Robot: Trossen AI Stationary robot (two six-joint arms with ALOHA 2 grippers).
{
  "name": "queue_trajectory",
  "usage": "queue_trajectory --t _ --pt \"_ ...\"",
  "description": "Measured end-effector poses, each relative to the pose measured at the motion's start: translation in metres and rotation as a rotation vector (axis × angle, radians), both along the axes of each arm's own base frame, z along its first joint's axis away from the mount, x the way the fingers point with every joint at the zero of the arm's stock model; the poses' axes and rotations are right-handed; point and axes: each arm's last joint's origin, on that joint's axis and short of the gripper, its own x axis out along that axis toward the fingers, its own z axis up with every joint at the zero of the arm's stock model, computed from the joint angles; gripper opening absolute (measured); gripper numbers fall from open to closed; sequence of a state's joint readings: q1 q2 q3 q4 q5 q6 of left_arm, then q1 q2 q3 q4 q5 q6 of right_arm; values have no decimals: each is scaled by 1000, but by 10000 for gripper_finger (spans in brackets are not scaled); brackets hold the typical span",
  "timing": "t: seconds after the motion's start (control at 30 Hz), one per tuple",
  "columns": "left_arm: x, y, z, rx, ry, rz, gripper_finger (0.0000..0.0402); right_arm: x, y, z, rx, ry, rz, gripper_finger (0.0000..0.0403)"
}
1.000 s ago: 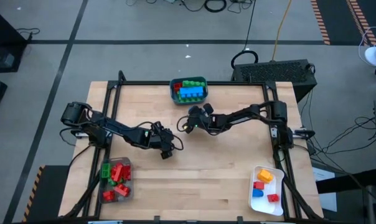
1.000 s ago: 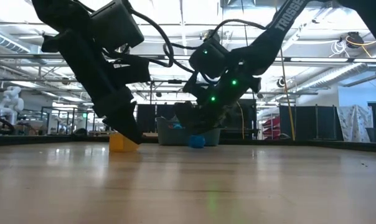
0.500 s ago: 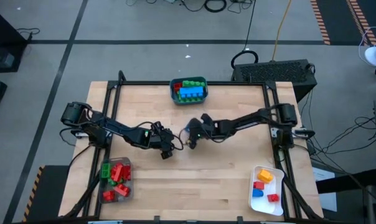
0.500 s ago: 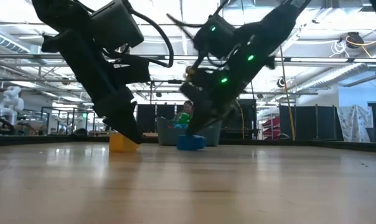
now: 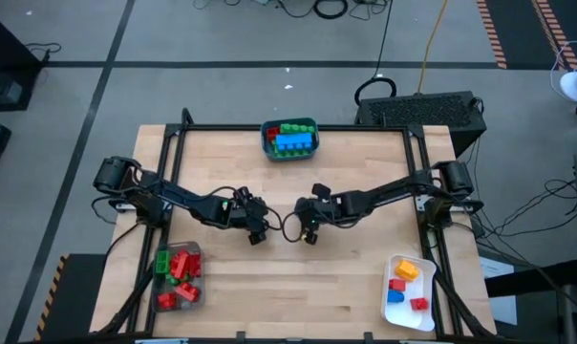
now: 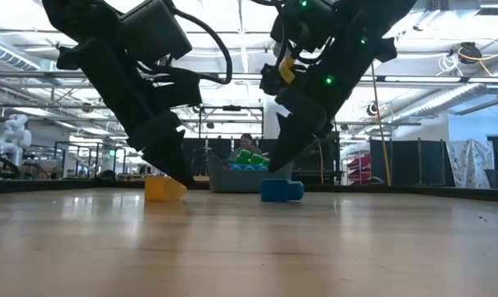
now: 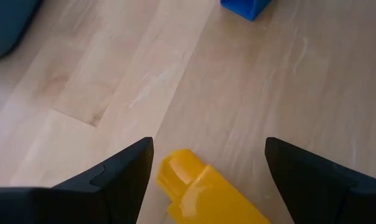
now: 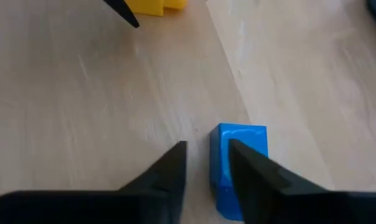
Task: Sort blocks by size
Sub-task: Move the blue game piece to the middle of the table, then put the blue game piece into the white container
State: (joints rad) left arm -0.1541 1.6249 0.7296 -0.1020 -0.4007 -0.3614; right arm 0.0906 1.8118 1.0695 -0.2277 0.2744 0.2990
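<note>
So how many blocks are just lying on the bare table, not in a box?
2. A yellow block lies between the left end effector's open fingers; a blue block lies beside the right end effector. Arms may hide others.

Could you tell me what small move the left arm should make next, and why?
Probably lower and close the left hand on the yellow block. Its fingers are open on either side of the block, which lies on the table ungrasped. The right hand hovers by the blue block.
</note>
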Motion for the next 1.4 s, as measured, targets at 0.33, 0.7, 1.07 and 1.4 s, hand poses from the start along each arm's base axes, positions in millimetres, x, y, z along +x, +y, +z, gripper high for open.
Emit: queue_trajectory --t 0.33,0.7,1.07,1.4 --pt "0 -2 9 -8 -40 -10 311 6 -11 -15 -54 27 -18 261" --pt "-4 -7 20 -10 -71 -33 311 10 -16 -36 20 73 -9 208" --pt "-5 -7 23 -14 -77 -30 311 -1 -5 -16 62 87 10 112" --pt "-5 -6 23 6 -78 -15 311 -38 29 24 272 214 100 111"
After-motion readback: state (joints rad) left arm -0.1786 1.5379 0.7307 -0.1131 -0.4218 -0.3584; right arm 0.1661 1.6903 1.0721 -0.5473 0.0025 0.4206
